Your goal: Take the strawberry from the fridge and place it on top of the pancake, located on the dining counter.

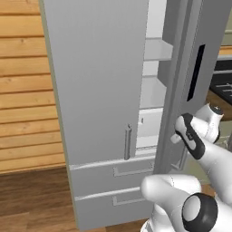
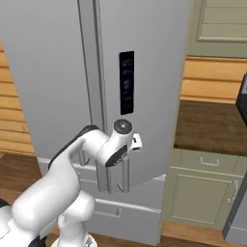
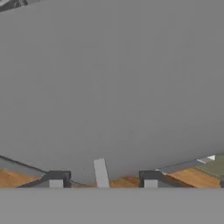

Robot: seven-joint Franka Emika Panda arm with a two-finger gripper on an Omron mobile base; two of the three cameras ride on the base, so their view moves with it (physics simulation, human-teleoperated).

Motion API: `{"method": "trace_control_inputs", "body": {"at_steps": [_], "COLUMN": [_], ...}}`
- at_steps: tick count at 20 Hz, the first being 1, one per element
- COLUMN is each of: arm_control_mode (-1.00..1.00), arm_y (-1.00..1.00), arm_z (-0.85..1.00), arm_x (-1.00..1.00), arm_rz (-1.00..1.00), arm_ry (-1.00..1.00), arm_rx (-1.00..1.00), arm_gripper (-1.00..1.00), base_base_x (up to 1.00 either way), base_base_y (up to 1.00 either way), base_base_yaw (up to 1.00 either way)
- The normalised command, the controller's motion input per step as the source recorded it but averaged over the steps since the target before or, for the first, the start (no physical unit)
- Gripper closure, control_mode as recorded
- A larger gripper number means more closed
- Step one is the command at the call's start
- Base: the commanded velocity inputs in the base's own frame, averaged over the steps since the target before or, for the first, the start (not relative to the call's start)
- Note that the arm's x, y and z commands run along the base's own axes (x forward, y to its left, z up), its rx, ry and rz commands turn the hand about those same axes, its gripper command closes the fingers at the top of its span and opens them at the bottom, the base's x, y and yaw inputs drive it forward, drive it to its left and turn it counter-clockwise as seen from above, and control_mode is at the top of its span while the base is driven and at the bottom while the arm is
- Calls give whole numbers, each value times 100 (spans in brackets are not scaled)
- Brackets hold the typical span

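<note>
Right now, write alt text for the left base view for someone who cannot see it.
A tall grey fridge stands with its right door partly open, showing white inner shelves in the gap. The white robot arm reaches up from the lower right to that door's edge; wood-plank wall on the left.

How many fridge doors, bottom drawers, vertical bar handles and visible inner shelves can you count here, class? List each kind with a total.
Fridge doors: 2
Bottom drawers: 2
Vertical bar handles: 2
Inner shelves: 2
Total: 8
</note>
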Motion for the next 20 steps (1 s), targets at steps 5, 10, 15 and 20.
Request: {"method": "trace_control_inputs", "body": {"at_steps": [5,10,15,20], "arm_control_mode": [-100,-100,-100,-100], "arm_y": [53,100,98,63], "arm_z": [97,35,45,58], "arm_x": [-34,-3,-2,-9], "arm_rz": [0,-4,-9,-5], "arm_ry": [0,17,15,2], "arm_rx": [-15,-39,-51,-38], "arm_gripper": [-100,-100,-100,-100], "base_base_x": [0,0,0,0], "base_base_y": [0,0,0,0], "base_base_yaw": [0,0,0,0]}}
